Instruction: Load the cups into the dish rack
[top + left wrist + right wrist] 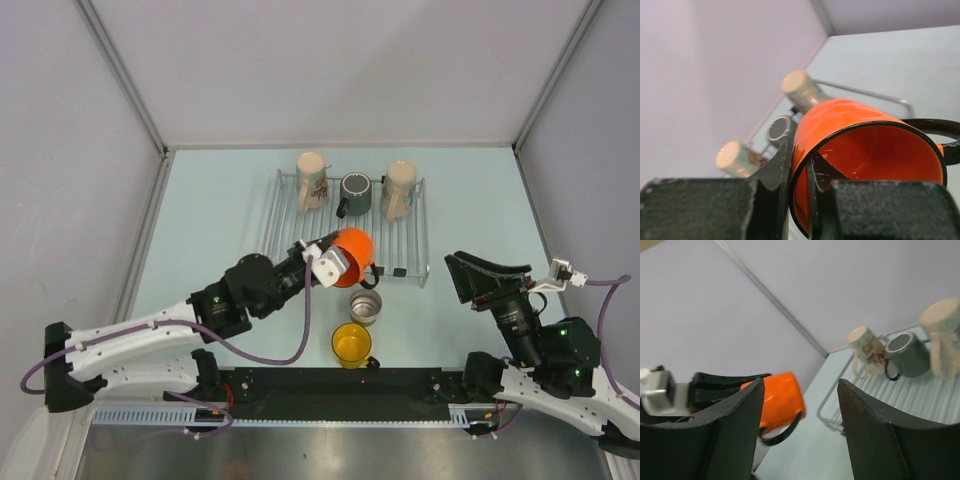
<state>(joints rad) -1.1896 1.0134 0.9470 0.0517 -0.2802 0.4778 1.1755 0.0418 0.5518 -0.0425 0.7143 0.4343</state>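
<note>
A: What is seen from above?

B: The orange cup (352,248), glossy with a black rim and handle, is held on its side by the left gripper (325,263) over the near edge of the dish rack (405,250). Whether the wires are touched cannot be told. Along the rack's far side three cups are lined up: a patterned cream cup (312,182), a dark cup (356,193) and another patterned cream cup (397,190). A steel cup (365,306) and a yellow cup (351,345) are set upright on the table (200,220), just in front of the rack.

A: And from the left wrist?

B: The cup's wall is pinched between the fingers (777,167), one outside and one inside the mouth. A shiny orange interior ringed in black is shown.

A: From the right wrist?

B: The right gripper (800,425) is seen with its jaws spread wide and nothing between them. The rack and its three cups are visible beyond, and the orange cup to the left.
</note>
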